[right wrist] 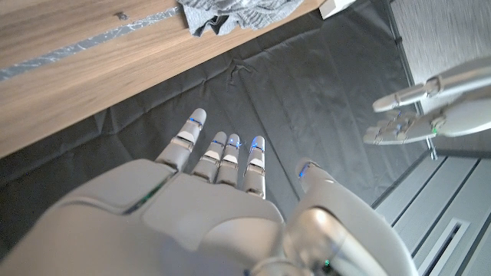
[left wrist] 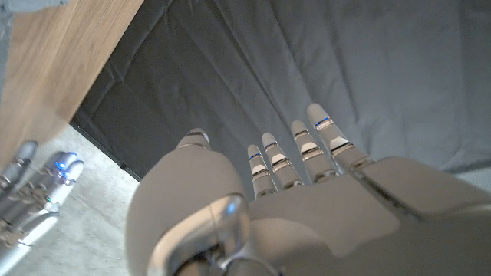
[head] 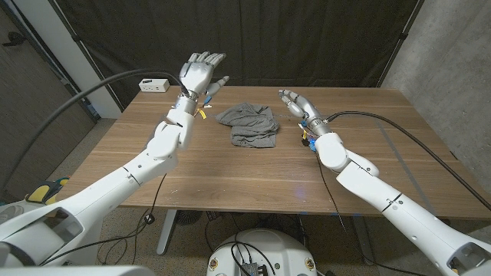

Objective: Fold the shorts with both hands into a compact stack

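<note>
Grey shorts (head: 250, 124) lie bunched in a small heap on the wooden table (head: 253, 176), toward its far middle; a corner of the shorts (right wrist: 230, 15) also appears in the right wrist view. My left hand (head: 201, 75) is raised above the table's far left, fingers spread, holding nothing, to the left of the shorts. My right hand (head: 297, 105) hovers just right of the shorts, fingers apart and empty. The left wrist view looks along the palm of my left hand (left wrist: 291, 199) with my right hand (left wrist: 34, 192) at its edge; the right wrist view looks along my right hand (right wrist: 222, 199) and catches my left hand (right wrist: 418, 115).
A white box (head: 154, 84) sits at the table's far left corner. A dark curtain (head: 253, 38) hangs behind the table. Black cables (head: 414, 138) run along both arms. Bare wood lies in front of the shorts.
</note>
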`<state>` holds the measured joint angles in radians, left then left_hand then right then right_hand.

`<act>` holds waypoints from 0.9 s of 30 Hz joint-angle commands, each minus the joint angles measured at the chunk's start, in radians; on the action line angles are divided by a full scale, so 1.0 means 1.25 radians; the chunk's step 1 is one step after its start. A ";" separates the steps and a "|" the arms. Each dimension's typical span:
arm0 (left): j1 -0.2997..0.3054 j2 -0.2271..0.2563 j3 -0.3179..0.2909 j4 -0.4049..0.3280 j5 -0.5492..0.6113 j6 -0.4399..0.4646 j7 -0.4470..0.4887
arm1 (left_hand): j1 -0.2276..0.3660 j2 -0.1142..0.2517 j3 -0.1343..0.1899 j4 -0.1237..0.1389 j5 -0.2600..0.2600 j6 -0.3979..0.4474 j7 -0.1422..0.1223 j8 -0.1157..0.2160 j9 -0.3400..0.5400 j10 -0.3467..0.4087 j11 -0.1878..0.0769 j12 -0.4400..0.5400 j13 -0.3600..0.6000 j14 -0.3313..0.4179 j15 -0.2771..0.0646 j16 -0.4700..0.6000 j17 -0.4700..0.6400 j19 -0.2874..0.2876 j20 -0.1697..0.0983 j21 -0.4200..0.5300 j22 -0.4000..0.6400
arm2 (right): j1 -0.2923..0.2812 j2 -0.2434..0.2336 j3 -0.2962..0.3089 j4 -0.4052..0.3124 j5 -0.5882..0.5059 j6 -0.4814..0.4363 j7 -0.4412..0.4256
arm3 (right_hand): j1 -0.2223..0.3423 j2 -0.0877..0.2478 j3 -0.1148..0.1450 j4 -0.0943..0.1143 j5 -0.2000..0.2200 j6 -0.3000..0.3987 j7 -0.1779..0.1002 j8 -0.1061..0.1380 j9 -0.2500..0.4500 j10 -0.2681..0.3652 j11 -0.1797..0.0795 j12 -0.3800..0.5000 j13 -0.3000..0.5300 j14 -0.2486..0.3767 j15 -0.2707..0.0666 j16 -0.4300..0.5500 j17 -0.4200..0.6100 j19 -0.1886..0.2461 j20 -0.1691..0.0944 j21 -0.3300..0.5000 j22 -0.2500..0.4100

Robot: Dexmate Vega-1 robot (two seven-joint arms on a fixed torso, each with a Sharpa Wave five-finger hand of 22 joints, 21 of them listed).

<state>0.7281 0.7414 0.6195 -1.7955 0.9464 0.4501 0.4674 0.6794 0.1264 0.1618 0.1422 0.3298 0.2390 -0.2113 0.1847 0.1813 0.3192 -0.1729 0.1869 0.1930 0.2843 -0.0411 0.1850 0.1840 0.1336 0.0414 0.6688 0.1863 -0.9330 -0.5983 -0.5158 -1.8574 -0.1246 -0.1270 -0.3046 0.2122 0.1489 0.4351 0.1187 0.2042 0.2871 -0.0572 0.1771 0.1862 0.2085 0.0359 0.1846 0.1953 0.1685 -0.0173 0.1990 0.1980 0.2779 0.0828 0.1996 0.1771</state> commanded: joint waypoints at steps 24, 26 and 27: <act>0.114 -0.075 -0.279 0.038 -0.899 -0.253 -0.186 | -0.004 0.042 0.037 -0.016 -0.050 0.027 0.116 0.004 0.000 0.008 0.092 0.015 0.004 0.002 0.009 0.007 0.003 -0.077 0.064 -0.032 0.010 | -0.056 0.023 0.082 0.058 0.283 0.195 -0.013 | 0.011 0.003 -0.003 -0.014 -0.006 0.004 0.013 0.009 0.001 0.018 0.018 0.011 0.002 0.017 0.027 0.011 0.007 0.008 0.012 0.005 0.002; 0.117 -0.079 -0.292 0.055 -0.961 -0.272 -0.213 | -0.012 0.044 0.041 -0.011 -0.061 0.022 0.125 0.002 0.000 -0.006 0.114 0.011 0.004 -0.020 0.028 0.001 0.004 -0.088 0.072 -0.036 0.012 | -0.060 0.024 0.085 0.062 0.294 0.209 -0.010 | 0.010 0.000 -0.004 -0.015 -0.007 0.004 0.014 0.009 0.001 0.018 0.019 0.011 0.002 0.015 0.030 0.011 0.007 0.008 0.012 0.005 0.002; 0.117 -0.074 -0.292 0.060 -0.976 -0.281 -0.222 | -0.017 0.046 0.043 -0.008 -0.065 0.018 0.130 0.000 0.000 -0.011 0.119 0.010 0.004 -0.028 0.031 0.000 0.004 -0.096 0.074 -0.038 0.013 | -0.064 0.021 0.088 0.064 0.301 0.218 -0.005 | 0.009 -0.003 -0.006 -0.015 -0.008 0.003 0.016 0.009 0.001 0.018 0.021 0.011 0.002 0.015 0.031 0.011 0.007 0.008 0.013 0.004 0.002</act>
<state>0.8497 0.6692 0.3462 -1.8009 0.1461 0.2251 0.3321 0.6704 0.1754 0.2044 0.1257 0.2606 0.2660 -0.0652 0.1894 0.1815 0.3178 -0.0456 0.2015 0.1930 0.2718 -0.0205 0.1919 0.1841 0.0366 0.1269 0.6285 0.1980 -0.9887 -0.5843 -0.4311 -1.8042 0.1589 0.0608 -0.3300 0.2122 0.1489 0.4308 0.1060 0.1981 0.2910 -0.0463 0.1813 0.1863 0.2268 0.0540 0.1925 0.1953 0.1840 0.0110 0.2050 0.2025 0.2859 0.0932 0.1998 0.1771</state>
